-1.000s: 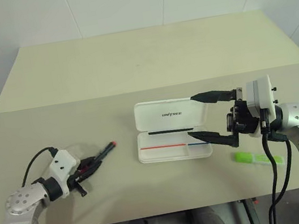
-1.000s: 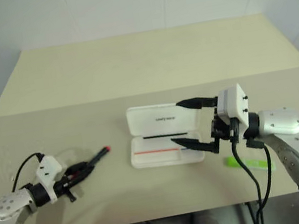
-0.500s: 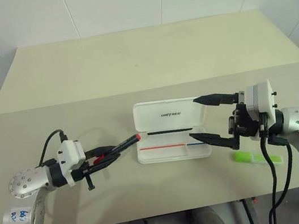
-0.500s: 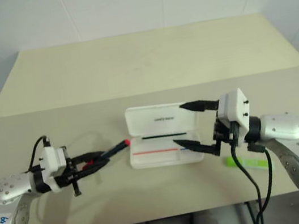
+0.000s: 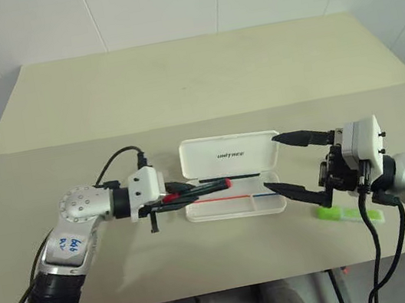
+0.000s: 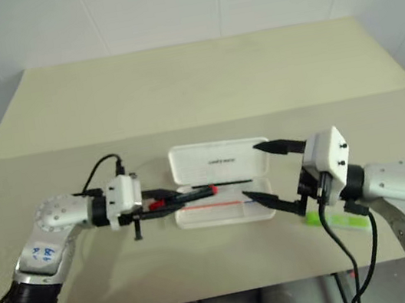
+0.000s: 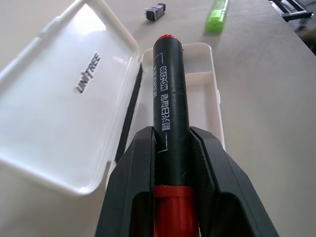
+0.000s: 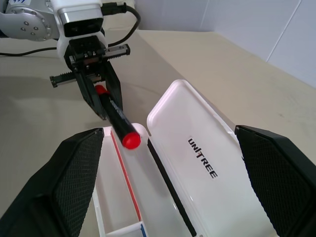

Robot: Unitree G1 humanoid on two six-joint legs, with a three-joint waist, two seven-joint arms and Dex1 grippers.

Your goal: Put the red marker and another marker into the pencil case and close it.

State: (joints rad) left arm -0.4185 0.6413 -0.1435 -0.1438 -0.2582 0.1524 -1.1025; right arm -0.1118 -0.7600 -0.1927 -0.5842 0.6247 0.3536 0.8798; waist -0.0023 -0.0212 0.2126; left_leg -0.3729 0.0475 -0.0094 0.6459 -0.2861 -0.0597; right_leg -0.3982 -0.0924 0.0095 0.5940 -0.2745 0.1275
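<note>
White plastic: you have the pencil case (image 5: 231, 176) lying open at the centre of the head-camera frame, lid folded back toward the far side, "UNITREE" readable on it, tray nearer you with its red and blue stripe showing.

Your left gripper (image 5: 191, 192) sits at the case's left edge, left of centre in the frame, fingers pinched on the red marker (image 5: 207, 188). You hold the marker about level, red end pointing right, out over the left half of the tray. In the left wrist view both fingers (image 7: 129, 182) press the black barrel from either side.

Your right gripper (image 5: 286, 162) hovers at the case's right end, right of centre, jaws spread wide and holding nothing. One finger reaches over the lid's corner, the other over the tray's near right corner.

Lime-green, the other marker (image 5: 348, 214) lies on the table (image 5: 191, 83), lower right, just beside the case, below your right wrist.
</note>
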